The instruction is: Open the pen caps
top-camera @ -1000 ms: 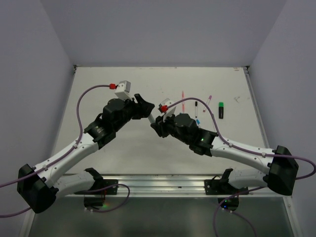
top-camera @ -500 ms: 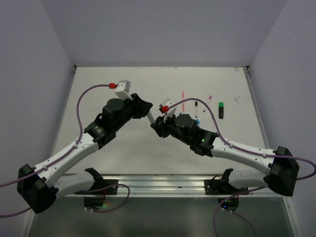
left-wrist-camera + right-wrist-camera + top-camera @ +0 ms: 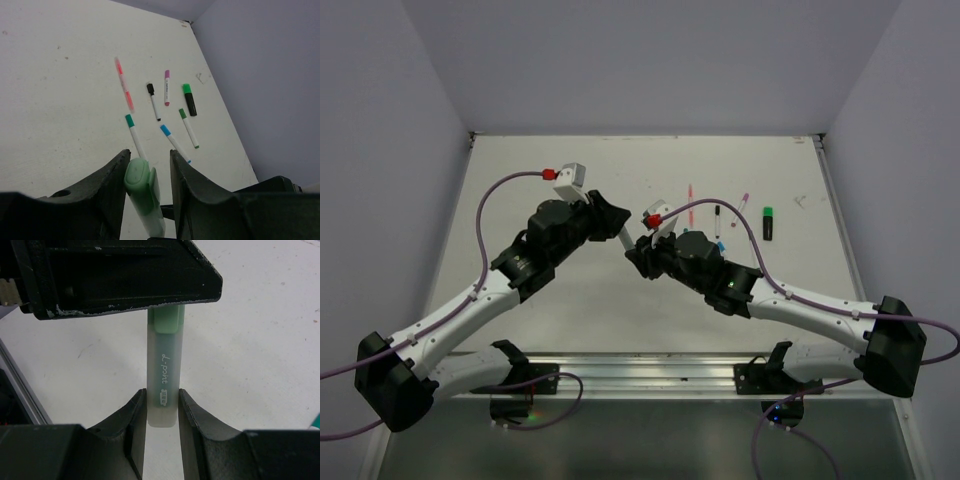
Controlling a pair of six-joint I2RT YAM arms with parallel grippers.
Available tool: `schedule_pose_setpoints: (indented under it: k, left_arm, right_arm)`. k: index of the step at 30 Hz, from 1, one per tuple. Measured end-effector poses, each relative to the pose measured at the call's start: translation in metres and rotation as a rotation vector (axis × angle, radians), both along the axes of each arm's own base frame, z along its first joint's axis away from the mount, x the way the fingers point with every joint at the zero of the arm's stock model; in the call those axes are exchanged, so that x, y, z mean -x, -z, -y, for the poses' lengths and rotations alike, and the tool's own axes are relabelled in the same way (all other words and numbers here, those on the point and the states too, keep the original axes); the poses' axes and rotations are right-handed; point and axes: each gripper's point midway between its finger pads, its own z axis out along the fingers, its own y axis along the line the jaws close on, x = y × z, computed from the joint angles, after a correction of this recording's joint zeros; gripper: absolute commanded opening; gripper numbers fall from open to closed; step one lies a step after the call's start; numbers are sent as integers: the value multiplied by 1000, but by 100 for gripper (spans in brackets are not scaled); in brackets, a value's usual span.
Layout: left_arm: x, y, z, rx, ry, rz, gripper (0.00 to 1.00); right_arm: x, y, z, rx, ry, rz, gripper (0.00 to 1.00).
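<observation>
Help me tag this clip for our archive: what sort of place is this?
Probably a robot lab test cell: plain walls boxing in a white table, two arms bolted at its edge, pens laid out.

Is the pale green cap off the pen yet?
No, the pale green cap sits on the pen barrel, inside the left gripper.

Your left gripper point(image 3: 148, 157) jaws narrower than a second ago, spread fingers now drawn in around the pale green cap point(image 3: 137, 180), gripper head edged slightly forward over the cap end of the pen point(image 3: 162, 375)
</observation>
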Motion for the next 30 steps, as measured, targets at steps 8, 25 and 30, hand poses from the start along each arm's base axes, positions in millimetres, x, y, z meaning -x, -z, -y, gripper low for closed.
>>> schedule_pose_setpoints:
  k: [8,25,30]
  left_arm:
    - [0,-3,2,14,7,5,5]
    - [26,-28,1,-48,212,231,0]
    - [32,-47,-14,28,269,344,0]
  right_arm:
    - [0,-1,1,-2,1,1,14]
    - [14,-30,14,-111,-111,17,83]
    - [9,-43,18,-195,-179,-11,82]
